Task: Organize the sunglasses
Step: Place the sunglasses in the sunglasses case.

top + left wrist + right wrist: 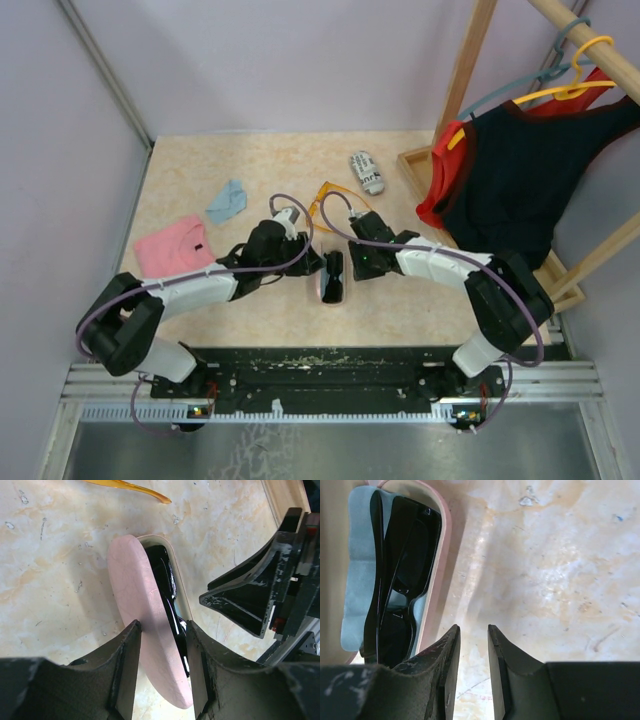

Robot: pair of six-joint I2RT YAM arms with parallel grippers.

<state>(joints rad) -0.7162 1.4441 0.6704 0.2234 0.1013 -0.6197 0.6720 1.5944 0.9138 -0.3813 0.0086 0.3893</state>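
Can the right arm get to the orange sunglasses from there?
Probably yes. The orange sunglasses lie uncovered on the table just past the right pincer, which is empty, and nothing stands between them.

From my remote seat I see the pink case (321,288) lying partly open in the middle of the marbled surface (240,160). Its lid (145,630) is tipped up on edge and a teal lining (355,580) shows inside. Beyond it to the right lies a black-and-white printed case (367,172), and beyond it to the left a blue cloth (227,200). A pink cloth (172,245) lies to its left. Well to its right, a wooden rack (467,70) carries a black-and-red garment (510,180) on a yellow hanger (565,93).
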